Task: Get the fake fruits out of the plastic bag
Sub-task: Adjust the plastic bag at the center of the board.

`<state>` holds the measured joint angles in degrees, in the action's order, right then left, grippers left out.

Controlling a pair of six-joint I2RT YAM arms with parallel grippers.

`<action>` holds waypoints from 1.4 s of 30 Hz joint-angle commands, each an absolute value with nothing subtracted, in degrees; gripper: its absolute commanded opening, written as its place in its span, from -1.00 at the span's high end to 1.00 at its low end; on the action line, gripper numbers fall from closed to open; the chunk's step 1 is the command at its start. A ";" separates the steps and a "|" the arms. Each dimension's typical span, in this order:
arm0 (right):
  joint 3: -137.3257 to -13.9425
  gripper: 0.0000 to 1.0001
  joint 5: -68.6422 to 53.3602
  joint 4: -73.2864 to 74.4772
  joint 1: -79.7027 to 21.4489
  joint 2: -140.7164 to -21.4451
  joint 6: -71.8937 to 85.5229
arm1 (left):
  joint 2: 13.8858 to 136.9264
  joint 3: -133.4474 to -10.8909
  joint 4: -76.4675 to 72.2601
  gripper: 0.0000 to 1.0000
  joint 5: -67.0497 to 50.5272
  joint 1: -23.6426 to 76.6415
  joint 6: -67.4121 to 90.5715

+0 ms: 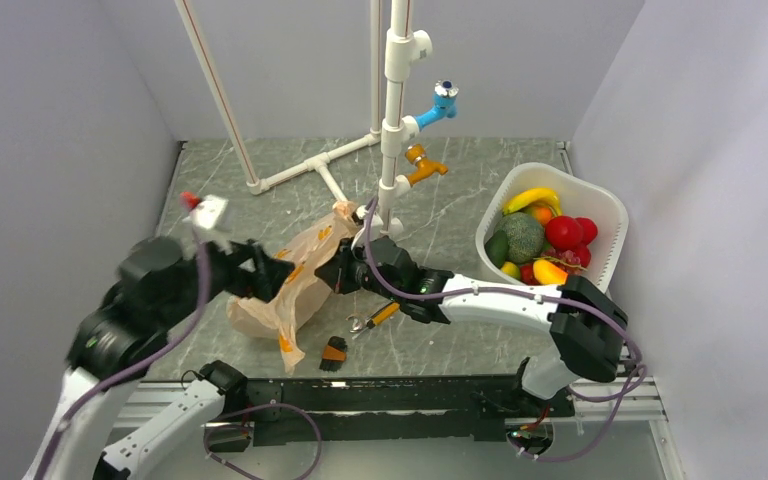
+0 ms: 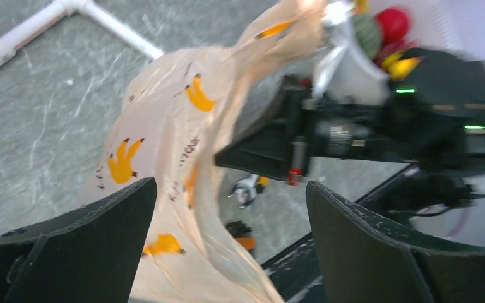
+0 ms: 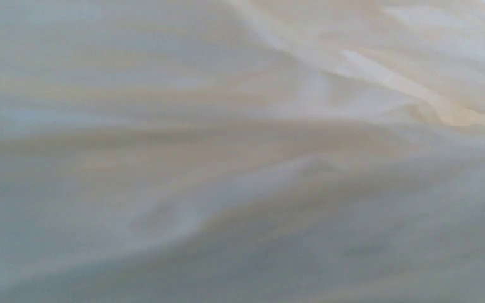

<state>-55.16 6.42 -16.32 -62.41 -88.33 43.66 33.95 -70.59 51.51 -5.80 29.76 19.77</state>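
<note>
The plastic bag [image 1: 298,278] is held up crumpled above the table between my two grippers, peach with orange printed figures. In the left wrist view the bag [image 2: 164,126] runs up between my left gripper's [image 2: 230,186] wide-open fingers [image 2: 82,240], nearer the left one. My left gripper [image 1: 263,278] is at the bag's left side. My right gripper [image 1: 332,272] is at the bag's right side, its fingertips showing. The right wrist view shows only bag film [image 3: 240,151]. No fake fruits show in the bag. A red round fruit [image 1: 563,232] and an orange one [image 1: 542,213] lie in the basket.
A white slotted basket [image 1: 600,205] at the right holds a banana, a green melon and other fruits. A white pipe stand [image 1: 392,120] with blue and orange taps rises behind the bag. A wrench [image 1: 373,319] and a small black-orange tool [image 1: 333,352] lie in front of it.
</note>
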 commanded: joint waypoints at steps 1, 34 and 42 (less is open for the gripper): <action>-54.32 1.00 6.65 -19.53 -62.66 -84.12 39.25 | 41.89 -62.20 43.02 -0.92 -2.24 29.60 10.18; -39.73 1.00 28.94 3.29 -62.68 -74.04 33.19 | 41.21 -45.78 13.93 1.00 7.77 11.08 0.71; -44.94 0.63 20.00 6.53 -62.68 -72.05 23.67 | 44.03 -46.85 16.92 1.00 4.48 11.07 -1.28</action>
<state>-38.85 23.94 4.43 -62.57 -75.09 29.82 43.11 -46.22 19.90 8.51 11.44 -0.14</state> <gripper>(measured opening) 0.079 0.010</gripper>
